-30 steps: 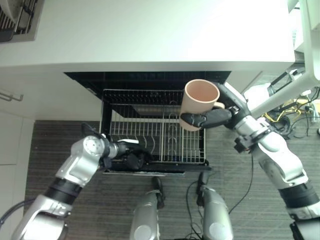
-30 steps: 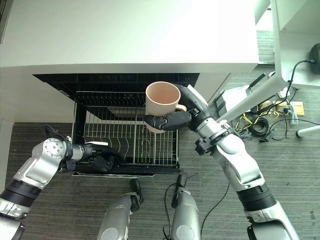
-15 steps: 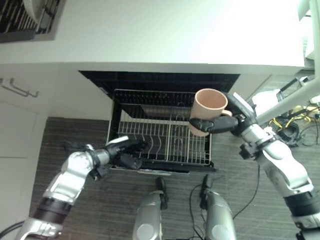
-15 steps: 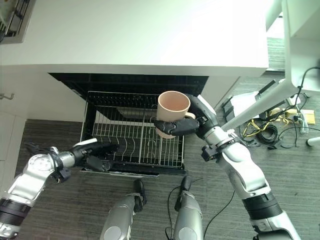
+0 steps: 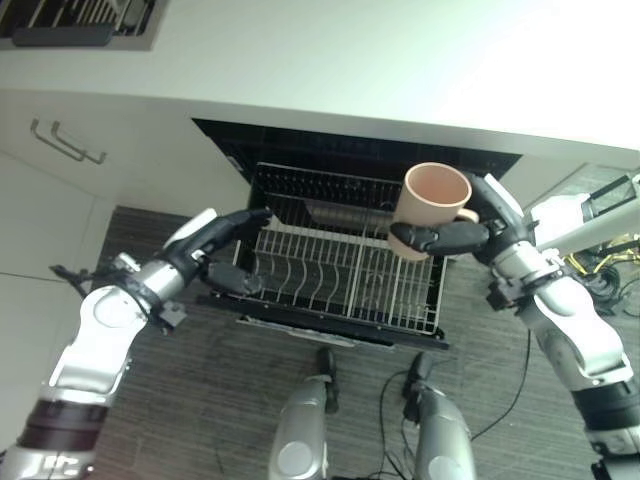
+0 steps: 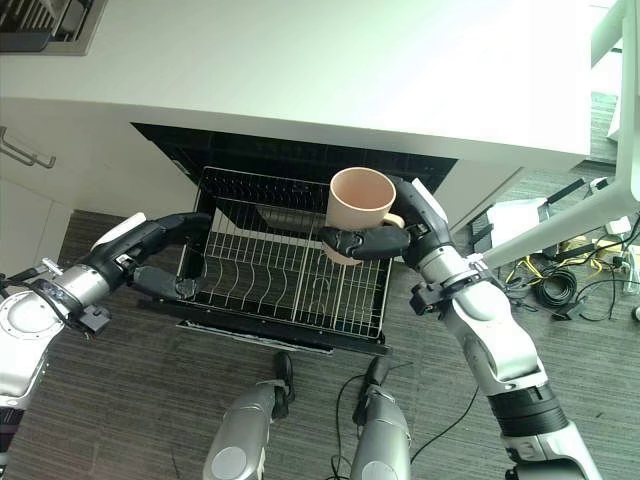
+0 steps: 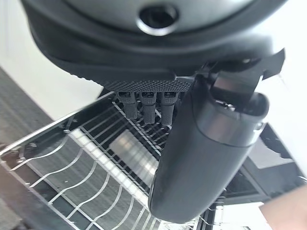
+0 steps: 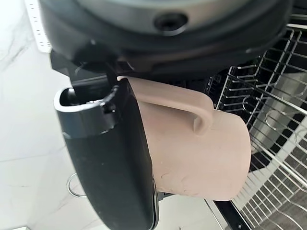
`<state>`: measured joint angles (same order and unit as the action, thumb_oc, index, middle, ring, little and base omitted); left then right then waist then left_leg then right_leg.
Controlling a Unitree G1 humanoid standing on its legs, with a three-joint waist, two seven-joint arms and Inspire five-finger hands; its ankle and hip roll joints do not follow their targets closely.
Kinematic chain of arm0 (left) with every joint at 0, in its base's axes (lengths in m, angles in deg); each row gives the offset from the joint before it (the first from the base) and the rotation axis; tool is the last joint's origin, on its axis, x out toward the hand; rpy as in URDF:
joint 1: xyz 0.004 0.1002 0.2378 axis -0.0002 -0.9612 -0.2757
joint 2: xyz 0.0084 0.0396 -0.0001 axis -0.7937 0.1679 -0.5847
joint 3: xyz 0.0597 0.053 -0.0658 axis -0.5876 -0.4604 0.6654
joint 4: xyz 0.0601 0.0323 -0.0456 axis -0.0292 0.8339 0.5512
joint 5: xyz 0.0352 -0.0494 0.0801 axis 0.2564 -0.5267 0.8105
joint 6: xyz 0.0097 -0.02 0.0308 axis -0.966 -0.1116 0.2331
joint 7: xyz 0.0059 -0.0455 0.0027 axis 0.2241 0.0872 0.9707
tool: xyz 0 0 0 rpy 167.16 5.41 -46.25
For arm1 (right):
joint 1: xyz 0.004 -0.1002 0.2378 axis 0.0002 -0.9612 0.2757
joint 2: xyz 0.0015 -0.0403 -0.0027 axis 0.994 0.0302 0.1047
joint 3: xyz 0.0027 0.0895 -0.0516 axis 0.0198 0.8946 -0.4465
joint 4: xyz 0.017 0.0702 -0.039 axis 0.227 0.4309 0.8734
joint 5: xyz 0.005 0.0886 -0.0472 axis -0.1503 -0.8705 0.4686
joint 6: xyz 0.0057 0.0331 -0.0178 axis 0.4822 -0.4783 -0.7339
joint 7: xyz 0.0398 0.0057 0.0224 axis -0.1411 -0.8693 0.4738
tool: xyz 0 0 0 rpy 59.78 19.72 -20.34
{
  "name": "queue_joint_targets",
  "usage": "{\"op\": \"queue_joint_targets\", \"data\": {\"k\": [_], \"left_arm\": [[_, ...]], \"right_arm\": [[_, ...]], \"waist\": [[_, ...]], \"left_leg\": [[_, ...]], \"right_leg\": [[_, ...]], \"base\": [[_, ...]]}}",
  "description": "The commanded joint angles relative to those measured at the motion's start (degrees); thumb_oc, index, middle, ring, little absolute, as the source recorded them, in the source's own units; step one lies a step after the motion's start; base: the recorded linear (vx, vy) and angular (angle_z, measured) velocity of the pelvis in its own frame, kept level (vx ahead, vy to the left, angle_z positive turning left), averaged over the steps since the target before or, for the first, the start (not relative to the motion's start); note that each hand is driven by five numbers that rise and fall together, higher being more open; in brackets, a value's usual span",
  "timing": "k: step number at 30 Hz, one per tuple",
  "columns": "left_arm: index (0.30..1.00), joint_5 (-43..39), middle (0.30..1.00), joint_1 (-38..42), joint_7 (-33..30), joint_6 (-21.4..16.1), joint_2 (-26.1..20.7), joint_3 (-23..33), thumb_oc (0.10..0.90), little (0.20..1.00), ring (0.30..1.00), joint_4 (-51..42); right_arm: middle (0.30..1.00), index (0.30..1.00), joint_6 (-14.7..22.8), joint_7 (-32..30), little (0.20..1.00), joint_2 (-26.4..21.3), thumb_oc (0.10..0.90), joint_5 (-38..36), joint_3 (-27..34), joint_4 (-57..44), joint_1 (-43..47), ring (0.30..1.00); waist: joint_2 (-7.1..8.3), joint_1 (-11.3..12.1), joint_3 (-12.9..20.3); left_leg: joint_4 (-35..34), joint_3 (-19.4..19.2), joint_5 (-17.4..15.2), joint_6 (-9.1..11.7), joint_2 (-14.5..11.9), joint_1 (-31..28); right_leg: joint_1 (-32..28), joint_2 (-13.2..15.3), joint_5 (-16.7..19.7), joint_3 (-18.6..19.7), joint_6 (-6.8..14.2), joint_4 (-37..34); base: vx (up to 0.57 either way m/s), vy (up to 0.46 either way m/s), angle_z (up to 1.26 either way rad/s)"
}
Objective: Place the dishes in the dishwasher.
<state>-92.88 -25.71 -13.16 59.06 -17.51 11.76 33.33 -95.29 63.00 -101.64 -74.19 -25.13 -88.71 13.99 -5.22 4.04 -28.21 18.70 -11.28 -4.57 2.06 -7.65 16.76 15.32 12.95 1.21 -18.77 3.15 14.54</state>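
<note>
A pale pink mug (image 5: 435, 194) is held upright over the right side of the pulled-out wire dishwasher rack (image 5: 318, 268). My right hand (image 5: 452, 236) is shut on the mug, thumb across its lower wall, and its handle (image 8: 199, 108) lies against the palm. My left hand (image 5: 220, 237) is open at the rack's left side. Its straight fingers reach toward the rack's back left corner and its thumb (image 7: 206, 148) points along the front rail. It holds nothing. The rack's tines (image 6: 262, 282) hold no dishes.
A white counter (image 5: 350, 60) runs above the dishwasher opening (image 6: 300, 160), with a dish drainer (image 5: 85, 18) at its far left. White cabinets with bar handles (image 5: 66, 142) stand on the left. Cables (image 6: 548, 285) and a white frame leg (image 6: 560, 215) sit at the right.
My left hand has left the rack's front edge, uncurled its fingers and risen to the rack's left side. The mug stays held over the rack's right. The camera has shifted.
</note>
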Motion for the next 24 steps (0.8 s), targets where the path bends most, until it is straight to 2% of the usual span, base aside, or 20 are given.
{"op": "queue_joint_targets", "data": {"k": [1, 3, 7, 12, 20, 24], "left_arm": [[0.900, -2.42, 0.900, 0.95, 1.23, -2.83, -4.41, 2.55, 0.800, 0.900, 0.900, -4.09], [0.900, -4.02, 0.900, 1.45, 6.61, 1.68, -4.48, 1.80, 0.800, 0.900, 0.900, -4.98], [0.900, -6.02, 0.900, 0.05, 15.09, 7.28, -4.73, 0.74, 0.800, 0.900, 0.900, -7.92], [0.900, -2.06, 0.900, -0.67, 19.32, 10.94, -7.45, -0.75, 0.800, 0.900, 0.900, -9.61], [0.900, 1.97, 0.900, -1.62, 21.01, 11.82, -10.36, -0.31, 0.800, 0.900, 0.900, -10.02], [0.900, 5.83, 0.900, -2.25, 18.30, 9.43, -11.14, 0.17, 0.800, 0.900, 0.900, -9.63]], "right_arm": [[0.300, 0.300, 5.19, -0.52, 0.300, 1.66, 0.400, -1.20, 3.65, -6.12, 2.59, 0.300], [0.300, 0.300, 5.22, -0.79, 0.300, 1.59, 0.400, -1.36, 3.91, -6.18, 2.31, 0.300], [0.300, 0.300, 5.22, -0.97, 0.300, 0.79, 0.400, -2.31, 4.40, -6.76, 1.24, 0.300], [0.300, 0.300, 6.01, -1.05, 0.300, -1.43, 0.400, -3.80, 3.98, -5.97, 0.65, 0.300], [0.300, 0.300, 6.62, -1.17, 0.300, -2.86, 0.400, -5.23, 4.76, -6.21, -1.20, 0.300], [0.300, 0.300, 7.49, -1.41, 0.300, -3.06, 0.400, -5.01, 4.70, -5.94, -1.70, 0.300]], "waist": [[1.97, -0.54, 7.46], [1.91, -0.73, 7.73], [1.71, -0.99, 7.96], [1.30, -1.54, 8.12], [1.08, -1.81, 8.53], [1.05, -1.68, 8.77]], "left_leg": [[-1.51, 2.33, -0.85, 5.25, -2.69, -1.64], [-1.51, 2.18, -0.93, 5.23, -2.81, -1.84], [-1.51, 1.84, -0.91, 5.26, -3.04, -2.18], [-1.51, 1.12, -0.90, 5.36, -3.36, -2.59], [-1.51, 0.75, -1.06, 5.36, -3.43, -3.13], [-1.51, 0.70, -1.12, 5.31, -3.38, -3.25]], "right_leg": [[-3.95, 6.35, -5.65, 2.46, 8.35, 2.65], [-4.03, 6.27, -5.68, 2.52, 8.40, 2.65], [-4.06, 6.24, -5.49, 2.54, 8.48, 2.65], [-4.05, 6.11, -5.49, 2.93, 8.48, 2.65], [-4.41, 6.04, -5.54, 2.90, 8.69, 2.65], [-4.46, 6.09, -5.55, 2.92, 8.72, 2.65]], "base": [[0.00, 0.000, 0.00], [0.00, 0.000, 0.00], [0.00, 0.000, 0.00], [0.00, 0.007, 0.00], [0.00, 0.001, -0.01], [0.00, 0.000, 0.00]]}}
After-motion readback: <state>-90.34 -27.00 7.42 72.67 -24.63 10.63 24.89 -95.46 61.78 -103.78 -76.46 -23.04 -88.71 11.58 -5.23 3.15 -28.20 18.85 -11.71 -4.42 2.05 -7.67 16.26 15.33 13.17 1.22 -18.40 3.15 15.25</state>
